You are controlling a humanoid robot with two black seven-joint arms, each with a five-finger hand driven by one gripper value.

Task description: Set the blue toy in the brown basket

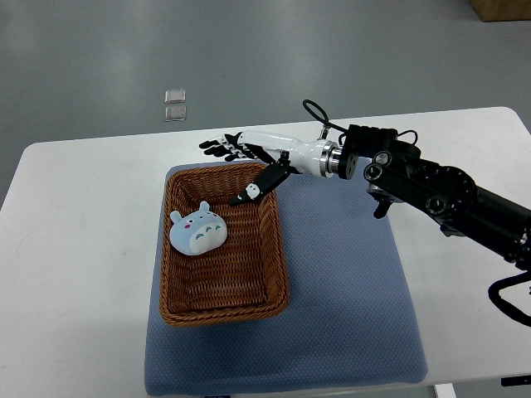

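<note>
While your right hand point(249, 153) hovers flat over the brown basket's point(222, 308) far rim, its fingers point(214, 147) splay empty; the blue toy point(197, 230) lies inside.

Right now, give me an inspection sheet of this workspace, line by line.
Surface: white table with a blue mat laid on it.
Job's things: blue toy lies inside the brown basket, in its far half; the basket stands on the mat.
Clutter: nothing seen on the table.
Grippers: right hand open, fingers spread above the basket's far rim, holding nothing; left hand not in view.
Cables: black cable loops over the right wrist.
Surroundings: grey floor, two small clear containers lying on it beyond the table; a brown box corner at the top right.
</note>
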